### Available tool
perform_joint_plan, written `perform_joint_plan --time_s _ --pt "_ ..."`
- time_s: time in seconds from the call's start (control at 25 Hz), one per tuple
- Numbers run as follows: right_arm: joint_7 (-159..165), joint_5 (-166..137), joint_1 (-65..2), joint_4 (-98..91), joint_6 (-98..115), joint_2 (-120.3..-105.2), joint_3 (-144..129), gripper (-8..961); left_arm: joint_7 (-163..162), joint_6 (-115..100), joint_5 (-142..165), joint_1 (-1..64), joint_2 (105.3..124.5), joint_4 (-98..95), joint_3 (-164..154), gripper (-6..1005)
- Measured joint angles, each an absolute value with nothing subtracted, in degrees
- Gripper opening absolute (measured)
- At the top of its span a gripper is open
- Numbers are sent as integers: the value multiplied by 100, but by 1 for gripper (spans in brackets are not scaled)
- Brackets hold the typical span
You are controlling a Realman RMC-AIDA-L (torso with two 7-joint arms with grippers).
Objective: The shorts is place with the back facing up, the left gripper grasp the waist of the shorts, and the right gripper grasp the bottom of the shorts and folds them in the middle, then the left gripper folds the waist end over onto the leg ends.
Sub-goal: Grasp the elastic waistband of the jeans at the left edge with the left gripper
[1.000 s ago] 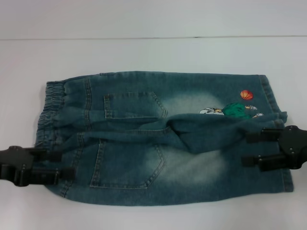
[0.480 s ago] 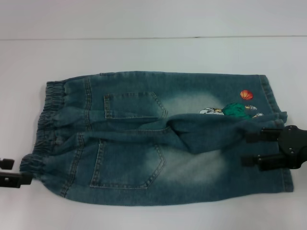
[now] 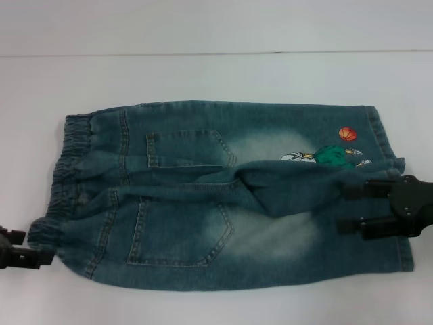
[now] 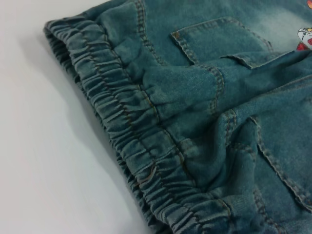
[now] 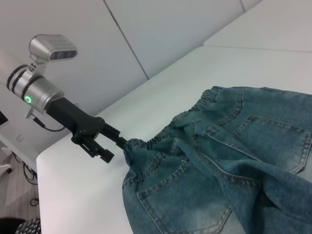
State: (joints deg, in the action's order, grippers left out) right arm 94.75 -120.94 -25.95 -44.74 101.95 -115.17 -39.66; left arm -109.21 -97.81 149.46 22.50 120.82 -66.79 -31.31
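Blue denim shorts [image 3: 203, 196] lie flat with the back pockets up, elastic waist [image 3: 67, 169] to the left and leg ends [image 3: 389, 149] to the right. A fold of one leg bunches across the middle. My left gripper [image 3: 32, 248] is at the near corner of the waist, open, its fingertips just at the waistband edge; the right wrist view shows this gripper [image 5: 119, 150] against the gathered corner. The left wrist view shows the waistband [image 4: 136, 141] and back pockets. Over the near leg end, my right gripper [image 3: 340, 209] is open with its fingers spread above the denim.
The shorts rest on a white table [image 3: 216, 74] whose far edge runs across the top of the head view. A colourful embroidered patch [image 3: 331, 156] sits near the leg hem. In the right wrist view the table's corner [image 5: 46, 161] drops off to the floor.
My left gripper has drawn back to the left off the shorts, from over the waist to just beyond its near corner. The right gripper has barely shifted.
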Motion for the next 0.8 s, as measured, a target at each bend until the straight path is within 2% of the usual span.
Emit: perform_joint_plan --time_s 0.28,0.72,0.8 --pt "9475 -12094 -2611 -4471 10195 -11527 -3979 941 -10924 -9716 14986 2304 12156 -6668 -3308 853" --pt "9474 -12093 -2600 -4464 10188 -11540 -3950 942 -10910 -9667 14971 2380 12164 -6605 -3307 848" --pt "9472 -12094 -2595 -4464 10184 -11545 -3949 942 -10898 -9620 14967 2384 12166 -6582 -3310 756"
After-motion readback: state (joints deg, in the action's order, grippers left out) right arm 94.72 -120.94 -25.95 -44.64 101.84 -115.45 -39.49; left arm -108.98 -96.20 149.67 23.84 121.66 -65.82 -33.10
